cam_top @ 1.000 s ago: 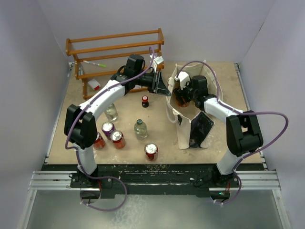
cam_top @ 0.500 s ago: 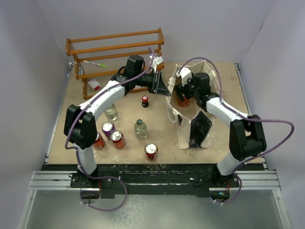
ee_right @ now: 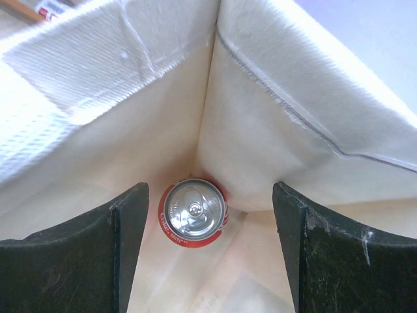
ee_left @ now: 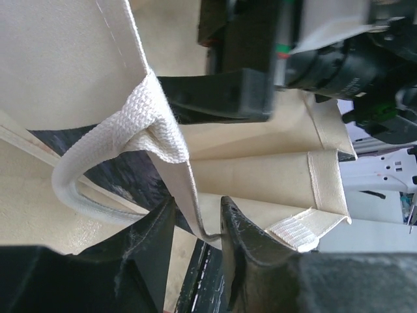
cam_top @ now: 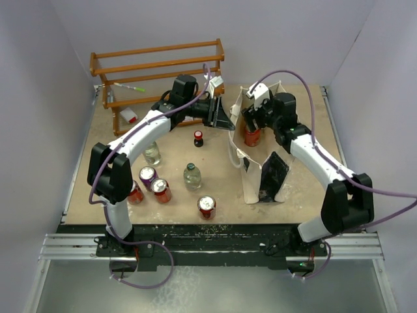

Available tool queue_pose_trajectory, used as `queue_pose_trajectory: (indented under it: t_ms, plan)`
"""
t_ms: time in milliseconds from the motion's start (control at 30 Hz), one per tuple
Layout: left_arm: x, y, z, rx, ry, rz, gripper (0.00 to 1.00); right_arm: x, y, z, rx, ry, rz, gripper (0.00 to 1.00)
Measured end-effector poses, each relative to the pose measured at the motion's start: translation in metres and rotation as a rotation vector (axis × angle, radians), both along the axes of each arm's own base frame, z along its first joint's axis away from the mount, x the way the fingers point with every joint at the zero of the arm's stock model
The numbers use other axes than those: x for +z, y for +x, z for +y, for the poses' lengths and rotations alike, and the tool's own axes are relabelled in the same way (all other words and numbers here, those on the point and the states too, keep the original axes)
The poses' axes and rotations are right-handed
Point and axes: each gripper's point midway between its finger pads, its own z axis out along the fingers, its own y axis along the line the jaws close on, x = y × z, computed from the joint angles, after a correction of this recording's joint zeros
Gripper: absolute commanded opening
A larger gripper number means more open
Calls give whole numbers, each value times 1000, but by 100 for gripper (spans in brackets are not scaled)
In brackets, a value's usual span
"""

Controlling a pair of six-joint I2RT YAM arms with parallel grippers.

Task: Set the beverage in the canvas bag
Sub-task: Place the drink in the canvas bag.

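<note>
The cream canvas bag (cam_top: 253, 177) stands open at the right of the table, its black panel facing the front. A red can (cam_top: 251, 136), the beverage, stands upright on the bag's floor in a corner (ee_right: 193, 212). My right gripper (cam_top: 251, 117) hangs open above it, its jaws (ee_right: 210, 190) wide apart and clear of the can. My left gripper (cam_top: 225, 121) is at the bag's left rim. In the left wrist view the rim's cloth edge (ee_left: 195, 208) runs between the parted jaws (ee_left: 197, 202), touching one finger only; the strap handle (ee_left: 104, 150) loops beside it.
Loose drinks stand left of the bag: red cans (cam_top: 206, 207) (cam_top: 161, 190), a purple can (cam_top: 148, 176), clear bottles (cam_top: 191, 176) (cam_top: 151, 152) and a small red-capped bottle (cam_top: 198, 138). A wooden rack (cam_top: 156, 68) lines the back left.
My right gripper has opened wider and lifted up and back from the can, which stays in the bag. The left jaws have loosened around the bag's rim.
</note>
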Motion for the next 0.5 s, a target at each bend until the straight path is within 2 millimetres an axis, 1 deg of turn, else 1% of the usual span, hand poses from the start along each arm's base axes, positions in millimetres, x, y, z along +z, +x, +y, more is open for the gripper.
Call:
queue_pose_trajectory:
  t_ms: [100,167,267,367,467,500]
  plan:
    - [0,1,0,2,-1,-2,48,23,-8,-2,-2,17,-30,78]
    - [1,0,0,2,-2,2,56,42,-14,-3,-4,30,-60,78]
    - [2,-1,0,-1,-6,7,71,75,-21,-5,-4,52,-114,78]
    - [6,-2,-1,-12,-11,-1,81,110,-31,-7,-1,71,-162,78]
    - [14,-1,0,-27,-18,-45,91,144,-42,-6,18,91,-197,79]
    - [18,-1,1,-30,-20,-61,95,153,-46,-6,24,93,-204,79]
